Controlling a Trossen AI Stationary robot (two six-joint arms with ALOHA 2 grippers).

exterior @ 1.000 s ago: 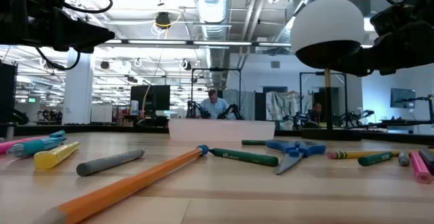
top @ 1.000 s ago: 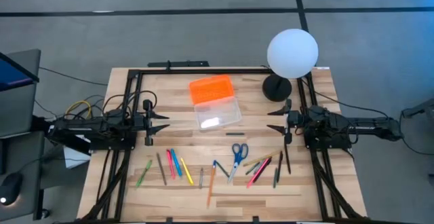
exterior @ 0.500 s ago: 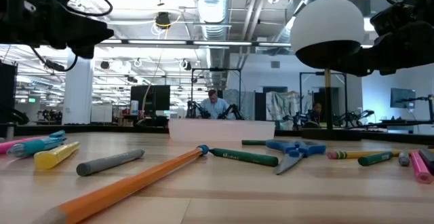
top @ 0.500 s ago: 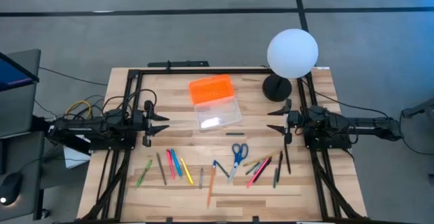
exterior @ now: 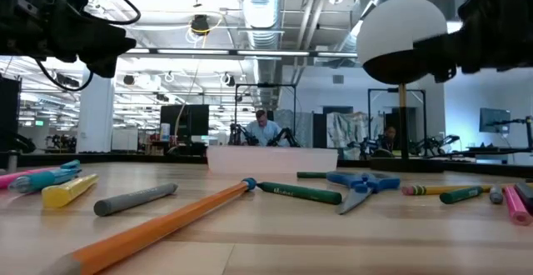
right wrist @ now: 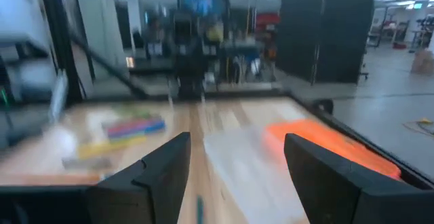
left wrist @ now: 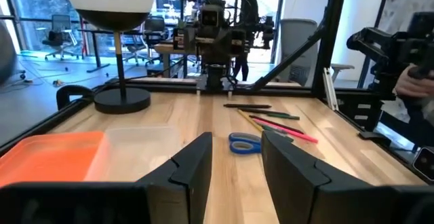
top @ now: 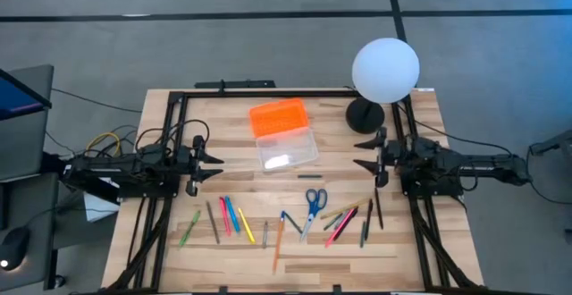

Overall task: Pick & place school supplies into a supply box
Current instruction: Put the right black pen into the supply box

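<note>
Both pincers, left pincer (top: 217,159) and right pincer (top: 359,157), hang spread and empty flanking the supply box (top: 282,134), lid flipped back ready; school supplies (top: 284,218) lie unpicked on the bench (top: 411,259) in front of it.

From my station I saw pale, light-grained wood on the table (top: 420,241). The supply box (top: 284,138) had a bright orange ribbed lid (top: 278,117) and a clear body. The scissors (top: 314,205) had blue handles. The pens and pencils (top: 231,216) were green, pink, yellow, orange, blue and black. The lamp (top: 384,70) had a white globe and a black base.
</note>
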